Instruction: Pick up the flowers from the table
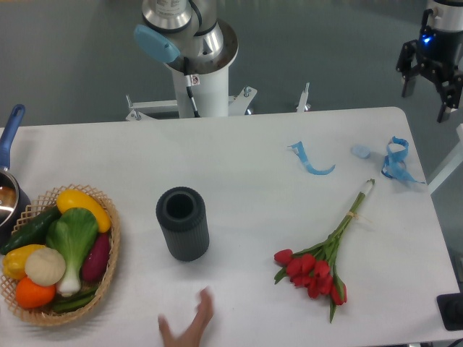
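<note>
The flowers [318,266], a bunch of red tulips with long green stems tied together, lie flat on the white table [246,159] at its right front, heads toward the front edge and stems pointing up-right. My gripper [428,90] hangs at the far upper right, beyond the table's back right corner and well away from the flowers. Its black fingers stand apart with nothing between them.
A dark ribbed cylinder vase [182,223] stands near the table's middle. A wicker basket [108,275] of vegetables sits at the left front, a pot with a blue handle [10,130] behind it. Blue ribbon pieces [312,159] [396,160] lie at the back right. A human hand [189,324] reaches in at the front edge.
</note>
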Controlling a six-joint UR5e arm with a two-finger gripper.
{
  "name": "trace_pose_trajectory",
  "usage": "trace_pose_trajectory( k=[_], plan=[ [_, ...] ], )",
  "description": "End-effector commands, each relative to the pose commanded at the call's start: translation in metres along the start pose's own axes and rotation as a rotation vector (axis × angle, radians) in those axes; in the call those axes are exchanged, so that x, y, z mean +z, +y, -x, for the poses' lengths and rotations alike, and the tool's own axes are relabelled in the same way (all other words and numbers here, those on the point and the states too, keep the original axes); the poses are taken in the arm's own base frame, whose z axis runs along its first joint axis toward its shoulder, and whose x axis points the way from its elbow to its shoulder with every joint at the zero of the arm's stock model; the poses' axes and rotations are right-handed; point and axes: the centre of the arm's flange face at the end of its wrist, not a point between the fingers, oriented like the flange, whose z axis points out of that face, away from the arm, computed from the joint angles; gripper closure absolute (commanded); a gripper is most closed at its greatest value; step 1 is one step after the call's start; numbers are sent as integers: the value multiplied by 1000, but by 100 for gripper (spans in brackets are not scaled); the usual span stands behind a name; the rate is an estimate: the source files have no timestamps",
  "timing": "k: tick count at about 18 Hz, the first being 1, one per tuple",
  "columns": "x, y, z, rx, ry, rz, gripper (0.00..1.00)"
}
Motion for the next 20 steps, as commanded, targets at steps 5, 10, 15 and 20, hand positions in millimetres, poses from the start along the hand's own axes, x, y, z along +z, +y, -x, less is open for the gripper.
trace_pose_trajectory(
  k=[5,10,15,20],
  plan=[
    [-2,-4,-2,-3,1,4,0],
    [7,-6,-10,-48,12,-12,0],
    [34,-27,-20,-129,31,-36,0],
    [82,-66,-38,-224,37,-49,0]
  ],
)
